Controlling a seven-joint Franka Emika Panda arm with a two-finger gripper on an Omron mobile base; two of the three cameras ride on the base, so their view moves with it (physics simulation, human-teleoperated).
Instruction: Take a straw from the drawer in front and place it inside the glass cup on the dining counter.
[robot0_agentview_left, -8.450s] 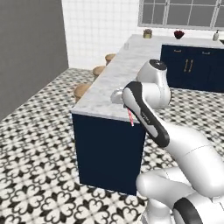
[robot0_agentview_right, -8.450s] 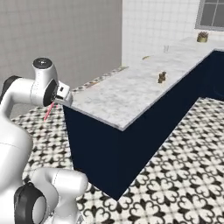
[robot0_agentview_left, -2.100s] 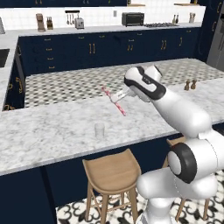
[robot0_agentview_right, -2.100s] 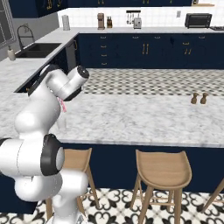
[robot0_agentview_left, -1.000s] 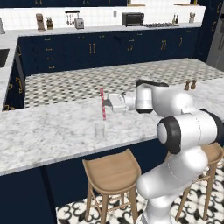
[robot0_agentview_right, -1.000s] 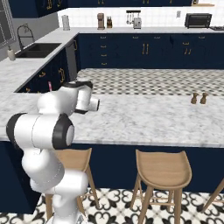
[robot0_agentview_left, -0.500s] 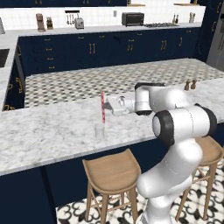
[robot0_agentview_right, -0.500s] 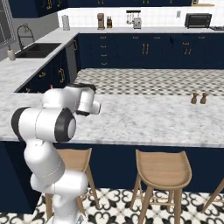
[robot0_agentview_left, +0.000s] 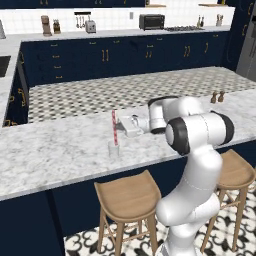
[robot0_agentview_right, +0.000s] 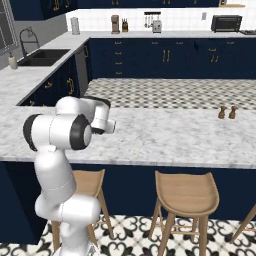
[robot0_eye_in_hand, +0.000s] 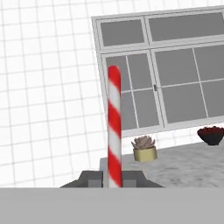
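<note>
One straw (robot0_agentview_left: 114, 127), red-white striped. One glass cup (robot0_agentview_left: 114, 149) on dining counter (robot0_agentview_left: 60, 150). Two wooden stools (robot0_agentview_left: 128, 194) in left base view, third stool partly cut at edge of right base view. Two small shakers (robot0_agentview_right: 227, 112) on counter. One toaster oven (robot0_agentview_left: 152, 21) on far counter. One sink faucet (robot0_agentview_right: 27, 36). One potted succulent (robot0_eye_in_hand: 145, 148) and one dark bowl (robot0_eye_in_hand: 211, 134) in hand view.

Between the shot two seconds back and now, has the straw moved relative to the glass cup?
Yes. In the left base view the straw went down and a little left, to the rim of the glass cup.
</note>
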